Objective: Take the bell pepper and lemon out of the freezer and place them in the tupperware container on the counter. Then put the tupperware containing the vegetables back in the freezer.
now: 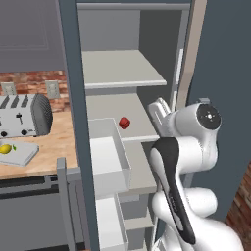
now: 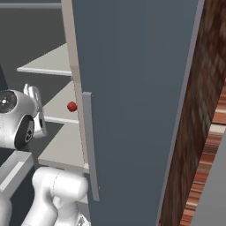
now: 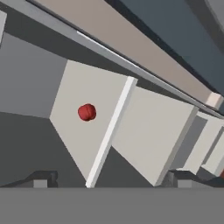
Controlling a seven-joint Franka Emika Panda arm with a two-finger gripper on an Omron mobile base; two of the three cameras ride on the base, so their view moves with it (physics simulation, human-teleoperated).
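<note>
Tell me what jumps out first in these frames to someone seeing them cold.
The small red bell pepper sits alone on a pale shelf inside the open freezer, with the open, empty gripper aimed at it from a distance. Off to the left, the lemon already lies in the tupperware container on the counter, beside a toaster.

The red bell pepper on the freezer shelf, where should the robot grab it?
Probably around its round middle, coming in from the open front of the freezer. The bell pepper sits alone on a flat shelf with bare space on all sides, so the open pincer can close on its sides. Another shelf hangs overhead, so coming straight down looks cramped.
</note>
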